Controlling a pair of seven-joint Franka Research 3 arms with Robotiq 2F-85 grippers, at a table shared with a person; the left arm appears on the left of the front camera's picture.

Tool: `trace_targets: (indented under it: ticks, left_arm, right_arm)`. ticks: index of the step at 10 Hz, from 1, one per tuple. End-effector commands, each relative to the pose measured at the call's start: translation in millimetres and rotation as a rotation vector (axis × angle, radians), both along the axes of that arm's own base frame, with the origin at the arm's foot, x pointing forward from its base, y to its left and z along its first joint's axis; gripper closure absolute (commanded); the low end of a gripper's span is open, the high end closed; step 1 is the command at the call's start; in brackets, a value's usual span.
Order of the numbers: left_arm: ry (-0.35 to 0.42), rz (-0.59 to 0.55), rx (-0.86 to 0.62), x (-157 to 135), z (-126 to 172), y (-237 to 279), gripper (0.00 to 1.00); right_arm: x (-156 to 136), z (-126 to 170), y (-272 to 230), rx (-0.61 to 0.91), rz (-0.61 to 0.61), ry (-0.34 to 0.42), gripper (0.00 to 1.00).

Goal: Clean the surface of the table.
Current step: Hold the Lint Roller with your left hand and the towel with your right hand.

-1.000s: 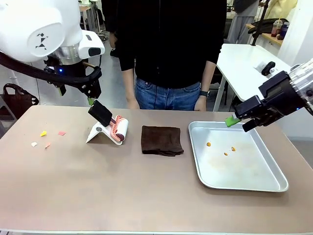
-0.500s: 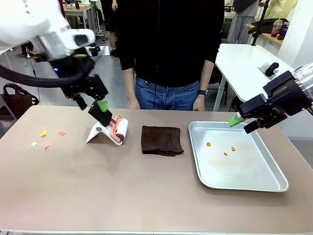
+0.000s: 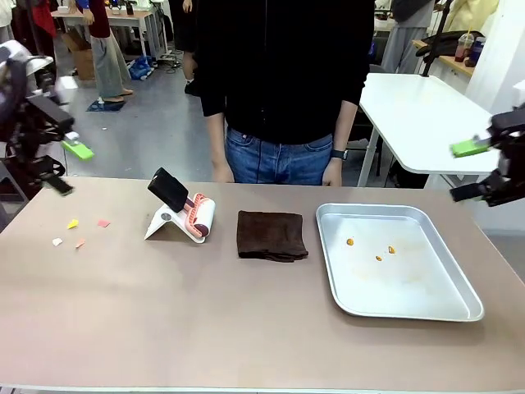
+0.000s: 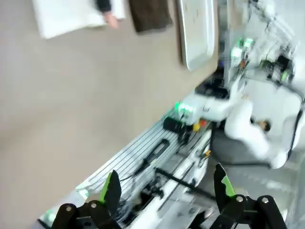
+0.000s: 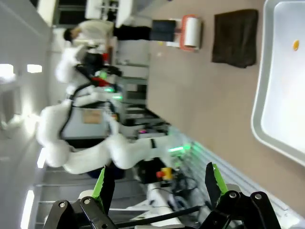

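Observation:
The brownish-beige table carries small coloured paper scraps at its left end. A lint roller rests on a white stand left of centre, and a folded brown cloth lies in the middle. My left gripper hangs open at the table's far left edge, above the scraps and holding nothing. My right gripper is open beyond the far right edge. In the left wrist view the gripper is spread wide above the table. The right wrist view shows its gripper equally wide, with the cloth far off.
A silver tray with a few orange crumbs sits at the right. A person stands at the far edge, arms down. A white table stands behind at the right.
Both arms have drawn back outward. The left gripper left the lint roller and swung to the far left; the right gripper moved from above the tray's corner to the far right.

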State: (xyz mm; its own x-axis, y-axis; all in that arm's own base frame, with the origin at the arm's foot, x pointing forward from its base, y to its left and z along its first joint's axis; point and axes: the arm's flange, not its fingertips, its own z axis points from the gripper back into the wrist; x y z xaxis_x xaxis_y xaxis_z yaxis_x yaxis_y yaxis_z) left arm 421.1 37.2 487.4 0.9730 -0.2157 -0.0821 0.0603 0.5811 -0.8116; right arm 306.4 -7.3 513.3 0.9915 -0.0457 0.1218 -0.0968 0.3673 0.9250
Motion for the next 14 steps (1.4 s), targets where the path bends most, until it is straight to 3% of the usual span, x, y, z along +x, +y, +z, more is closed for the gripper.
trace_targets:
  ticks: [1, 3, 5, 6, 9, 10, 14]
  left_arm:
    - [0.089, 0.449, 0.040, 11, -22, 39, 0.00]
    - [0.131, 0.841, 0.016, 0, -48, 94, 0.00]
    - [0.129, 1.108, -0.032, -16, -59, 120, 0.00]
    - [0.120, 1.162, -0.104, -22, -54, 113, 0.00]
    - [0.103, 1.114, -0.365, -20, -57, 102, 0.00]
    - [0.170, 1.163, -0.193, -23, -55, 131, 0.00]
    - [0.170, 1.163, -0.193, -23, -55, 131, 0.00]
  right_arm:
    - [-4, -12, -45, 0.145, -0.062, 0.024, 0.00]
    - [-11, -27, -85, 0.214, -0.142, 0.049, 0.00]
    - [-14, -43, -112, 0.227, -0.218, 0.088, 0.00]
    - [-13, -50, -122, 0.239, -0.242, 0.108, 0.00]
    - [-5, -71, -129, 0.210, -0.333, 0.169, 0.00]
    - [-20, -67, -136, 0.230, -0.286, 0.164, 0.00]
    - [-20, -67, -136, 0.230, -0.286, 0.164, 0.00]
